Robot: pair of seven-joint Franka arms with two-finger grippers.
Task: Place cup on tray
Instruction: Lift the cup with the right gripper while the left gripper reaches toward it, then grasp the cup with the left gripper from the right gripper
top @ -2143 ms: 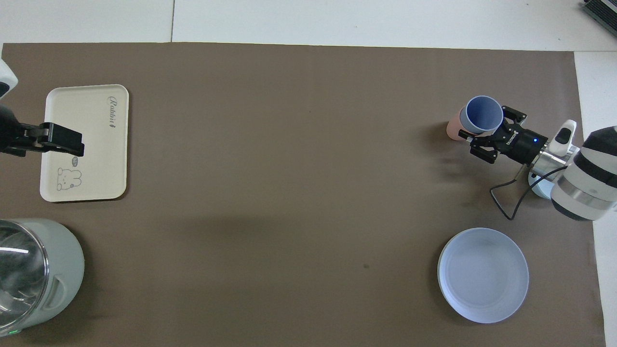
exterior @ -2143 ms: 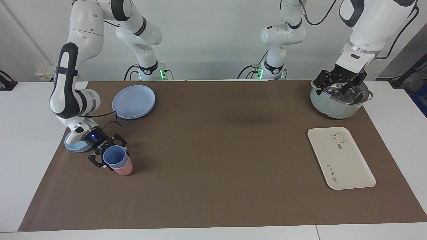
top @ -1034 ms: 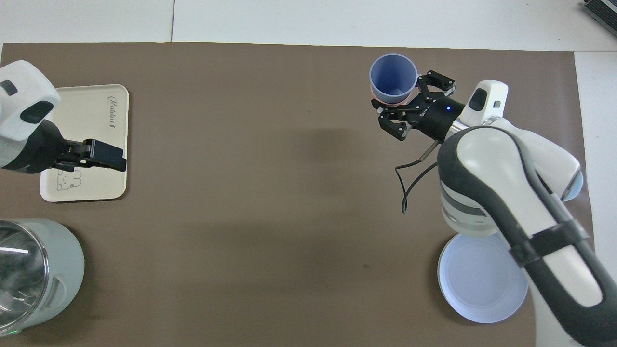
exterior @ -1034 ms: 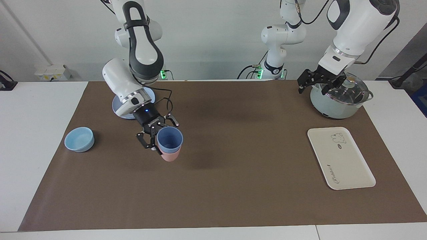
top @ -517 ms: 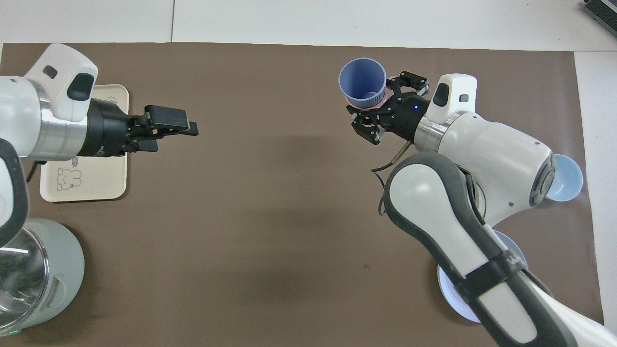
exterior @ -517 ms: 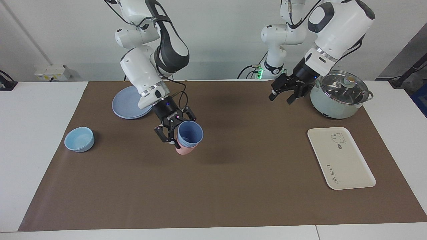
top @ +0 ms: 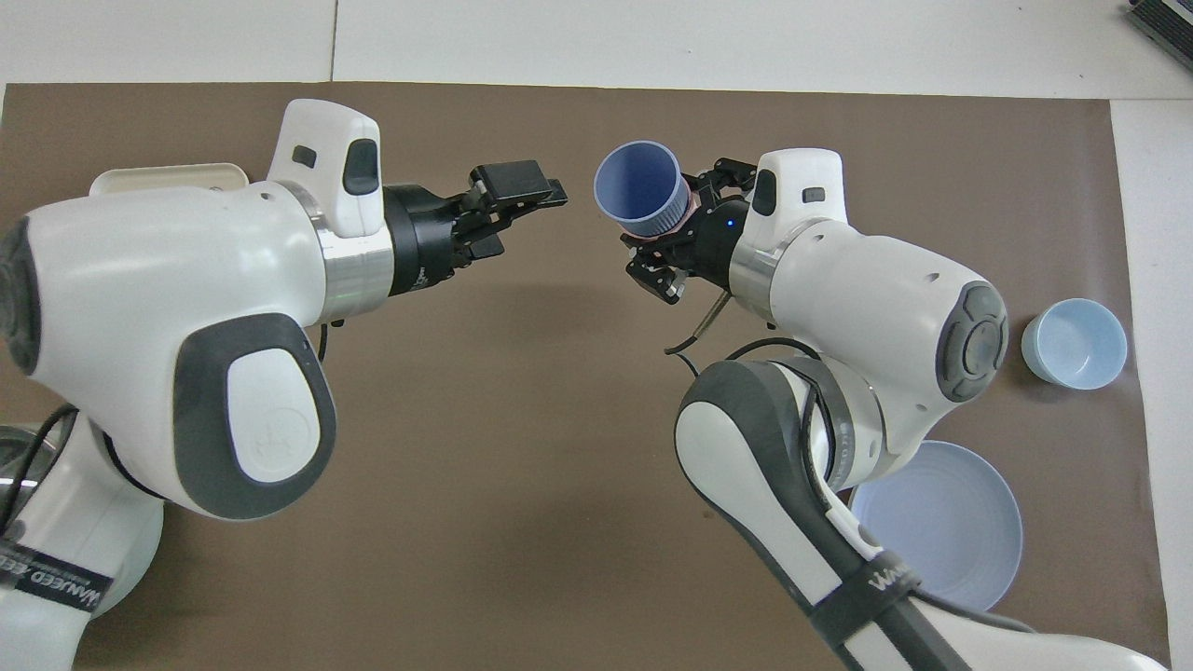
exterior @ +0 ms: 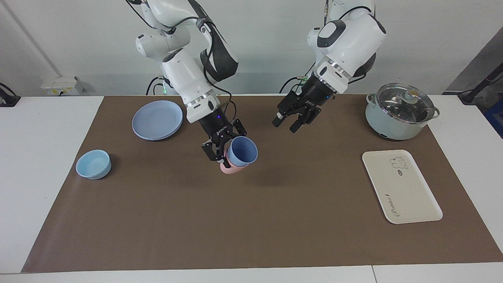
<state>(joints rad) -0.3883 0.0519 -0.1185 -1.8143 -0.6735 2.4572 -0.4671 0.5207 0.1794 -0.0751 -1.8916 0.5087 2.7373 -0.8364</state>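
Note:
My right gripper (exterior: pixel 224 154) is shut on the pink cup, which has the periwinkle-blue cup (exterior: pixel 243 152) nested inside it. It holds both tilted in the air over the middle of the brown mat. In the overhead view the cup (top: pixel 638 186) shows its open mouth at my right gripper (top: pixel 673 240). My left gripper (exterior: pixel 285 124) is open and empty, in the air a short way from the cup, its tips (top: pixel 522 216) pointing at it. The cream tray (exterior: pixel 401 186) lies flat at the left arm's end; my left arm hides most of the tray (top: pixel 168 174) in the overhead view.
A pale green pot with a glass lid (exterior: pixel 401 112) stands nearer to the robots than the tray. A round blue plate (exterior: pixel 158 119) and a light-blue bowl (exterior: pixel 93 164) lie at the right arm's end. They also show in the overhead view: plate (top: pixel 941 540), bowl (top: pixel 1074 343).
My right gripper lifted the nested cups from beside the bowl and carried them to over the mat's middle. My left gripper swung from over the tray toward the middle.

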